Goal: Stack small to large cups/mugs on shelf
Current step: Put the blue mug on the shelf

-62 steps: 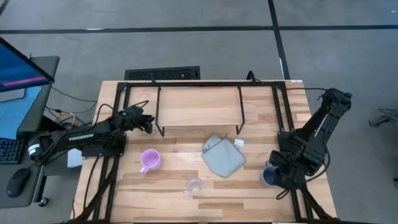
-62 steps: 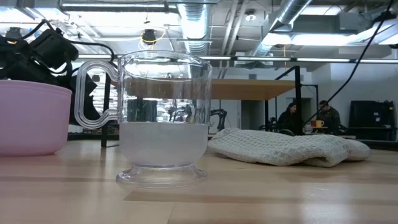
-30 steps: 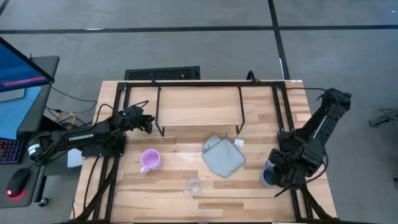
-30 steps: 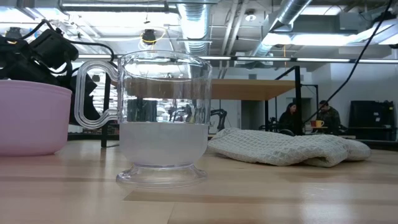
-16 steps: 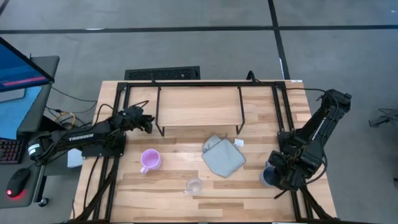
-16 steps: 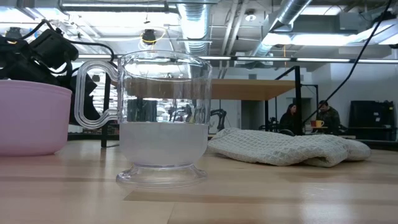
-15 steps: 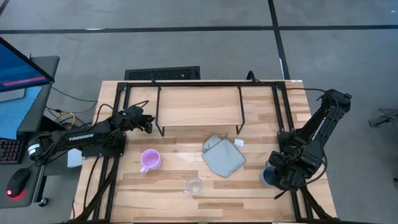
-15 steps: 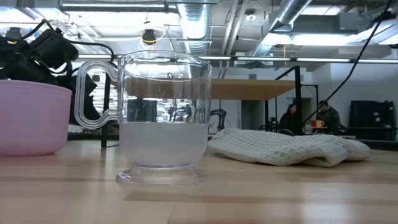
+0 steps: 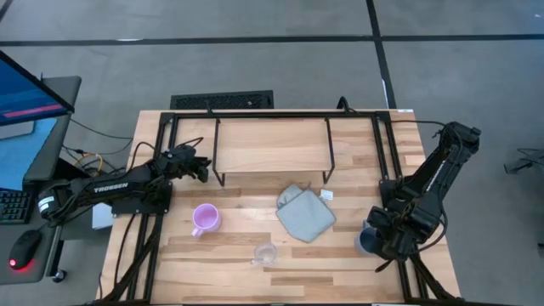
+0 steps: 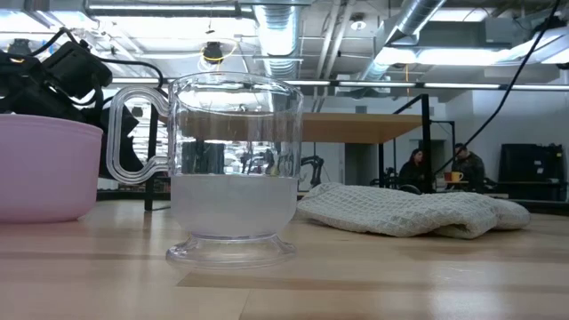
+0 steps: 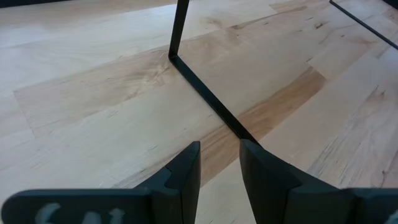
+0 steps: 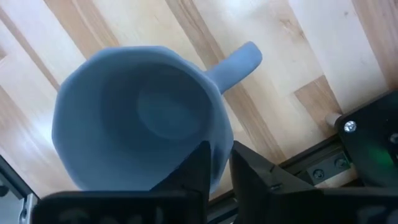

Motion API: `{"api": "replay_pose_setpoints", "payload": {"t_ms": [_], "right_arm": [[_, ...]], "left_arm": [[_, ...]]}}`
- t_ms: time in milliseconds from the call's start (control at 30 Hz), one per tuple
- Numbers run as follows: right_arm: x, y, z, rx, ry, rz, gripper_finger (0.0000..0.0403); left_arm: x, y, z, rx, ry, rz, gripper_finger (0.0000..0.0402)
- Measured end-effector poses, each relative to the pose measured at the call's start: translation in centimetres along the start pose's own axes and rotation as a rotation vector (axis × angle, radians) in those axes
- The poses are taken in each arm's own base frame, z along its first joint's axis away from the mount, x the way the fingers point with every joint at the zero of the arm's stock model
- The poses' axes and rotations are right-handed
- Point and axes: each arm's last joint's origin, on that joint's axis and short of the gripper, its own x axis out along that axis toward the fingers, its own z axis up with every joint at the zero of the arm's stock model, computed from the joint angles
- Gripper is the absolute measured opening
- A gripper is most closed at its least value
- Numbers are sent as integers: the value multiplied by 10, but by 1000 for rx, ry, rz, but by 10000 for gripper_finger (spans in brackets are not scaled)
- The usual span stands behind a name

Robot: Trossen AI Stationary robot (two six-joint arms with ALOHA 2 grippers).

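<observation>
right gripper (image 12: 217,163) now pinched tighter on blue-grey mug (image 12: 140,118) rim.

Light wooden slatted tabletop (image 9: 229,255), bearing low wire-legged wooden shelf (image 9: 270,144), pink-lilac handled mug (image 9: 205,218), tiny clear glass cup (image 9: 265,252), grey-green cloth (image 9: 304,212), blue-grey handled mug (image 12: 140,121)

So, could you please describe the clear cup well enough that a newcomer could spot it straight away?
Start at the wooden table and go to its front edge, away from the shelf. The clear glass cup stands there, between the pink mug and the grey-green cloth. It alone is see-through.
</observation>
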Motion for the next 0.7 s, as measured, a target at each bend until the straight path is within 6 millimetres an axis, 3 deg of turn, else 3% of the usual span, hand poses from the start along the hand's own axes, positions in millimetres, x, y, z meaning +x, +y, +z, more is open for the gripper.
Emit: {"api": "replay_pose_setpoints", "payload": {"t_ms": [267,700], "right_arm": [[16,0,-2,2,29,63,23],[11,-8,6,49,57,108,20]], "left_arm": [[0,0,0,0,0,0,103],[0,0,0,0,1,0,103]]}}
